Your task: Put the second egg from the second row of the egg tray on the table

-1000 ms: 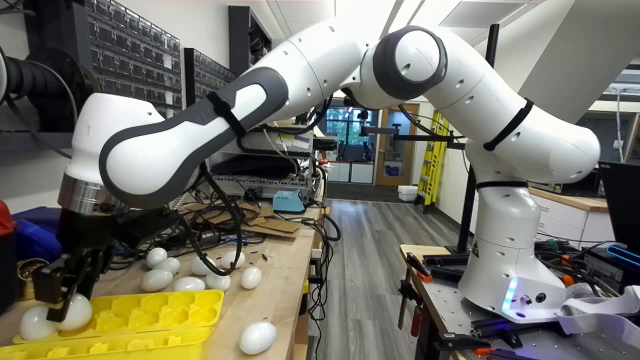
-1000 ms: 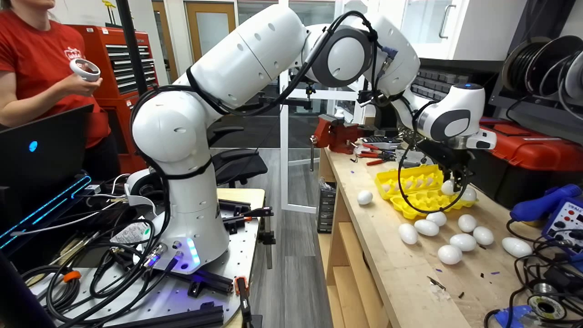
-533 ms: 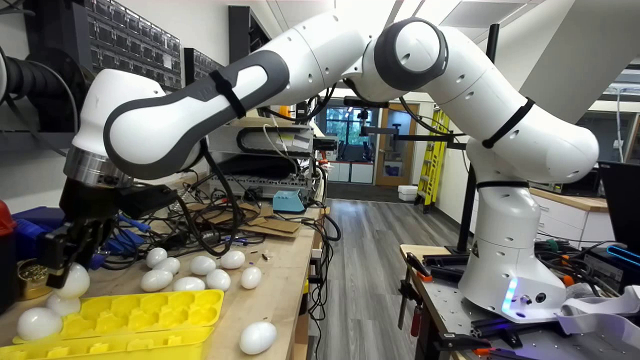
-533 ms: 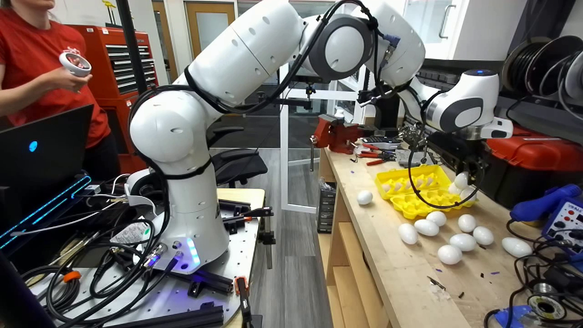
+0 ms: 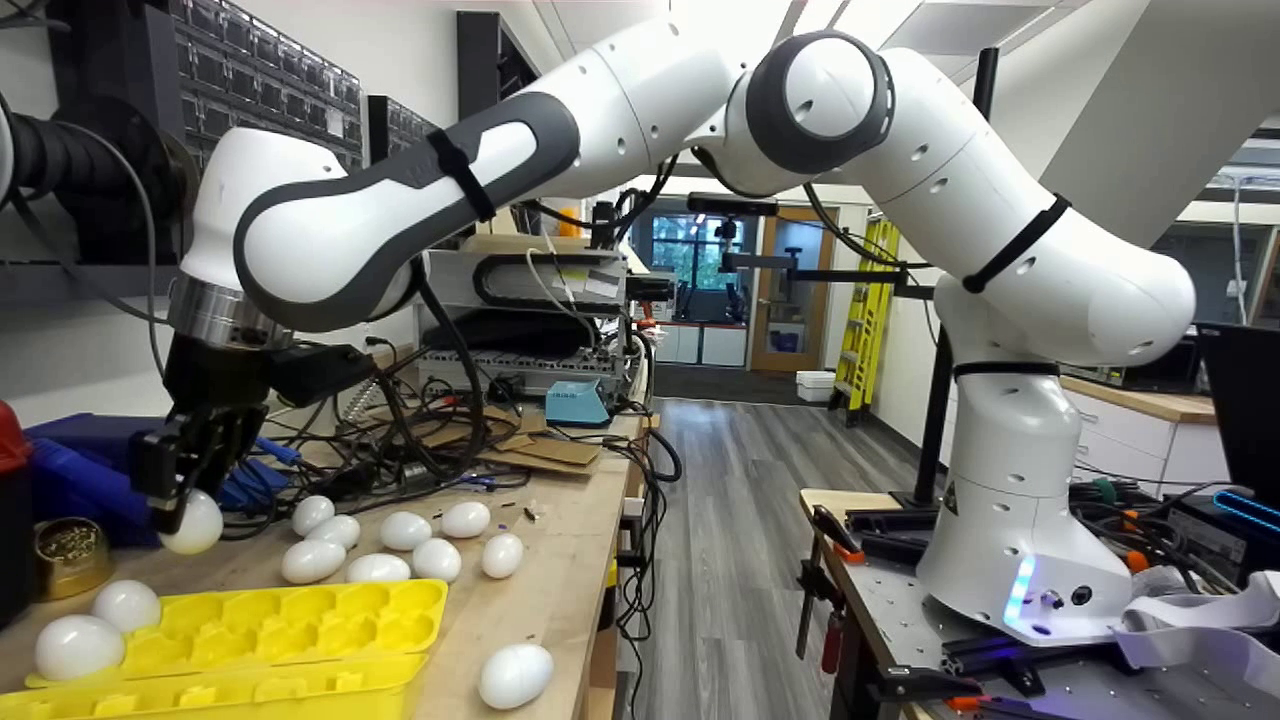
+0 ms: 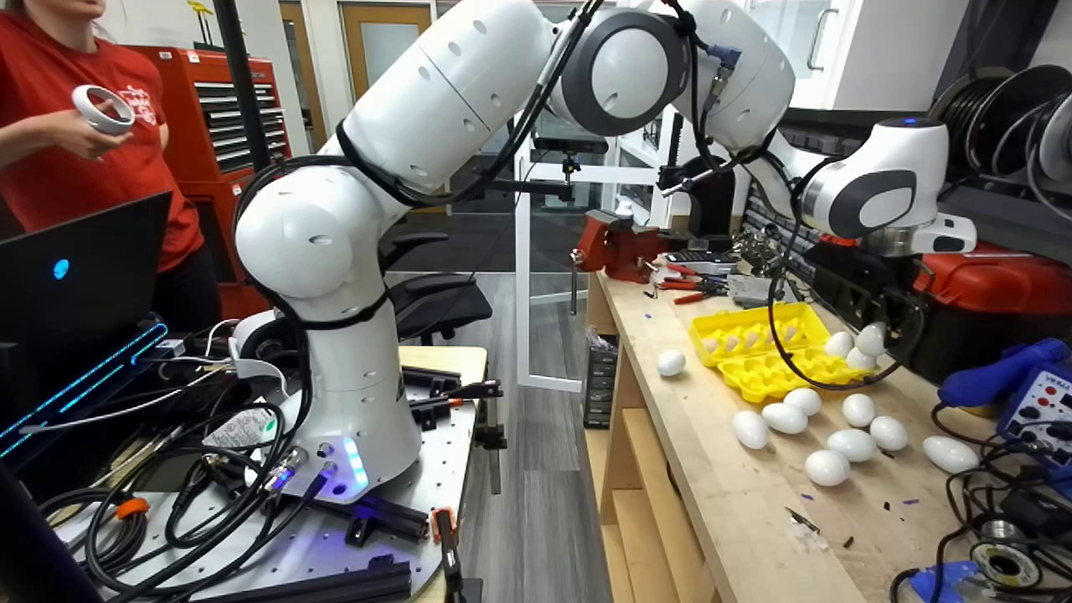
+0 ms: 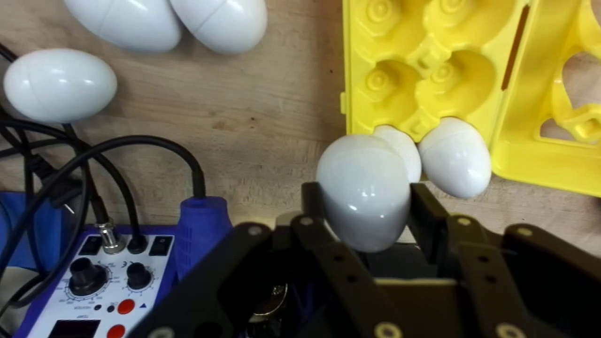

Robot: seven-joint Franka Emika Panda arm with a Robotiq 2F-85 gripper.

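Observation:
My gripper (image 7: 365, 195) is shut on a white egg (image 7: 364, 202), one finger on each side. The gripper (image 5: 180, 505) and the held egg (image 5: 200, 527) also show in an exterior view, in the air above the table (image 5: 540, 560). The held egg (image 6: 872, 337) is also seen beside the end of the yellow egg tray (image 6: 737, 383). The tray's rim (image 7: 348, 56) lies up and to the right of the jaws in the wrist view. Two white eggs, one (image 7: 454, 159) and another (image 7: 404, 152), sit in the tray's near end; the held egg partly covers the latter.
Several loose white eggs (image 5: 313, 561) lie on the table beside the tray. One egg (image 5: 515, 675) lies alone near the table's edge. A blue soldering station (image 7: 94, 286) with cables, a brass tip cleaner (image 5: 72, 560) and a red-lidded toolbox (image 6: 980, 285) stand close by.
The gripper has lifted the egg up out of the tray and carried it off past the tray's side, toward the cables and loose eggs. The two other eggs stayed in the tray.

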